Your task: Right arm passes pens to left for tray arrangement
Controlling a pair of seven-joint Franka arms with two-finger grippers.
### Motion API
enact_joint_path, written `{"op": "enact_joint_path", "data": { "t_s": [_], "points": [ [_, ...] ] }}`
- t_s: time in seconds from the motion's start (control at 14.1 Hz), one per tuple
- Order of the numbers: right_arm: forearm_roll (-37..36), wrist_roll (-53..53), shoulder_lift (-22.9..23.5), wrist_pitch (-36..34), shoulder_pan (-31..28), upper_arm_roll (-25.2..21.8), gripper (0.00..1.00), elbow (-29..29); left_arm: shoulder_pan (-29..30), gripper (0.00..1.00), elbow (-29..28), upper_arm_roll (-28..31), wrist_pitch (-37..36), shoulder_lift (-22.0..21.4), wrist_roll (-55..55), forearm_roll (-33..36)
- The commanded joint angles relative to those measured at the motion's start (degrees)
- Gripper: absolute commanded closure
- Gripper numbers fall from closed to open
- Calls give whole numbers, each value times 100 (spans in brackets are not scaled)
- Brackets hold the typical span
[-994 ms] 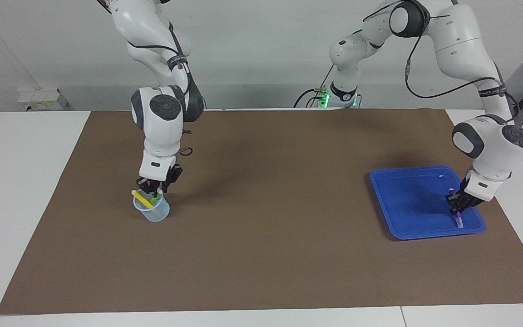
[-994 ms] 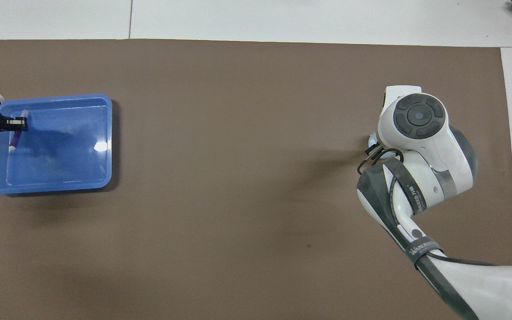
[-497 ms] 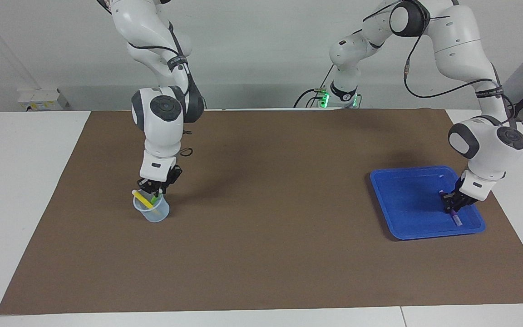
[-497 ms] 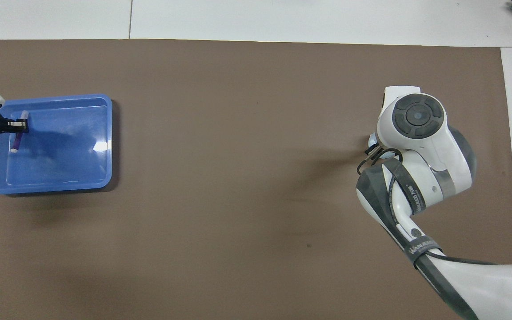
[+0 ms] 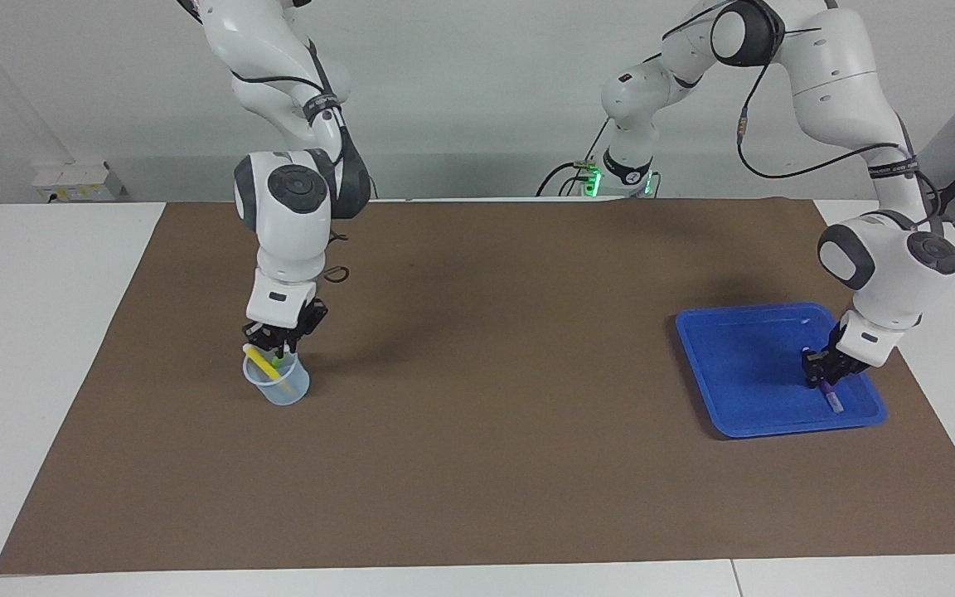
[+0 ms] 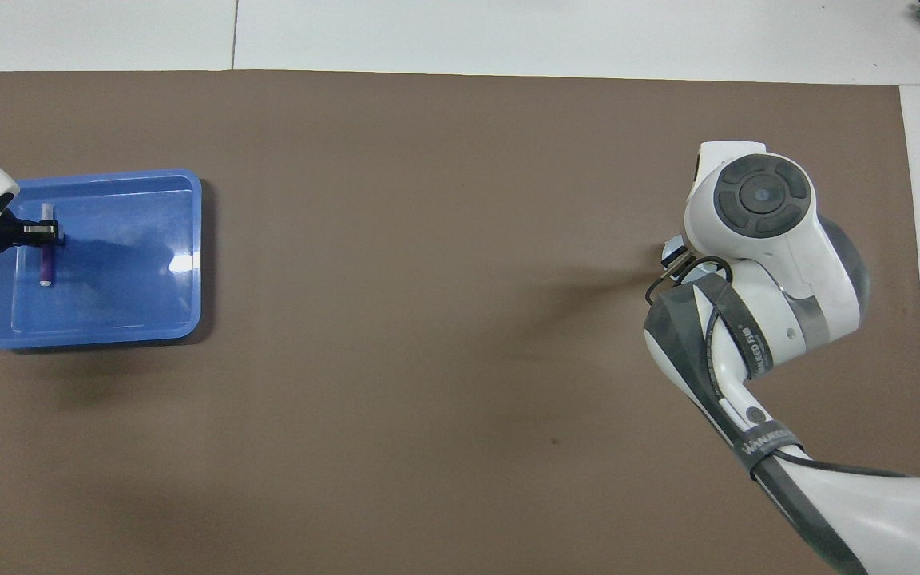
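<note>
White desk point(image 5: 30, 373) with a big brown mat point(image 5: 486, 464) over most of it, plain wall up top. Clock directions are as the facing camera sees the mat.

Right arm point(image 5: 287, 215) hangs over 9 o'clock and left arm point(image 5: 892, 257) over 3 o'clock. The blue tray point(image 5: 743, 365) sits at 3 o'clock and a little see-through cup point(image 5: 283, 390) at 9.

Right jaws are clenched just above the cup, and it looks like they've got the top of the green pen point(image 5: 278, 361). The yellow pen point(image 5: 260, 361) leans in the cup right beside it.

The purple pen point(image 6: 45, 263) lies in the tray toward its 4 o'clock corner, close to the rim. Left jaws are right down on its upper end; can't tell if they've let go.

Worries: the green pen could drag the yellow one out or tip the light cup, since they're crowded together. If the left jaws aren't fully released, lifting could flick the purple pen over the rim.
</note>
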Motion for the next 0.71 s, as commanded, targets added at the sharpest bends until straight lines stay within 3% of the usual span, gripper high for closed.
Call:
{"op": "enact_joint_path", "data": {
  "t_s": [0.0,0.43,0.64],
  "points": [
    [345,-306,-61,-476,-159,59,94,420,-124,62,328,-26,-633,-117,-27,44],
    [1358,-245,-755,-810,-318,42,94,500,-159,57,408,-35,-1257,-529,-114,-709],
    [1796,-8,-756,-1407,-326,33,94,1000,-579,54,399,-35,-1793,-828,-1095,-1221]
  ]
}}
